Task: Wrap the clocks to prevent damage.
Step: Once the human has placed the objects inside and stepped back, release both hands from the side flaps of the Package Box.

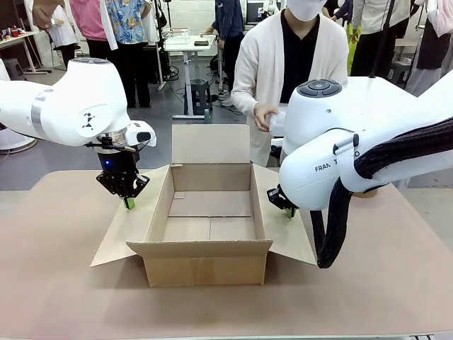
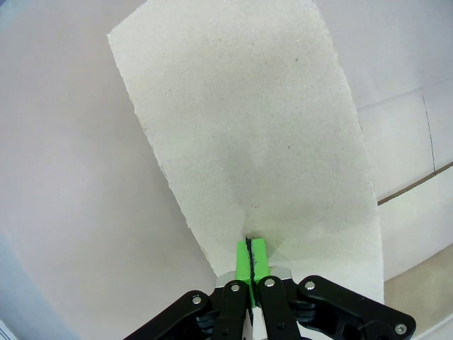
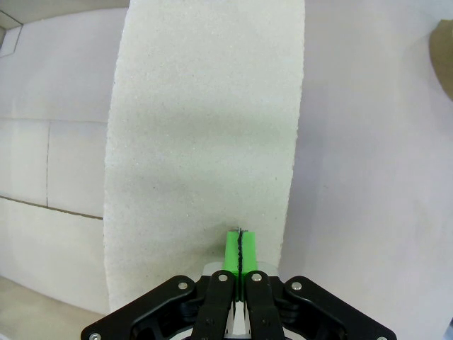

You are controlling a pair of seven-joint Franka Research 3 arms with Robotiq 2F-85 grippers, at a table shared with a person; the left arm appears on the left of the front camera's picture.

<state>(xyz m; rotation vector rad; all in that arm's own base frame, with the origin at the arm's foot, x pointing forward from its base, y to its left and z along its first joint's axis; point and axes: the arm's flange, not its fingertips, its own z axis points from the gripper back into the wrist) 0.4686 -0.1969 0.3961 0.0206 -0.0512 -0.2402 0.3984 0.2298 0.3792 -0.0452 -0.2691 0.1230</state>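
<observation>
Pads pressed together, the left pincer (image 1: 129,203) and right pincer (image 1: 289,210) each pushed down a side flap (image 1: 134,228) of the open brown cardboard box (image 1: 209,270) mid-tabletop (image 1: 56,290), presumably to keep it gaping. The whitish bubble-wrap bundle of clocks (image 1: 277,122) seemed to be in the person's hand (image 1: 264,115) past the far edge, half hidden.

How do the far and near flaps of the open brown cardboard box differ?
On the brown cardboard box, the far flap stands upright; the near flap is folded outward but tilted up at the front. The far flap shows its whole face to the front camera; the near flap shows as a narrow strip. Shared: same plain cardboard, neither touched; the shut left gripper and right gripper sit on the side flaps.
</observation>
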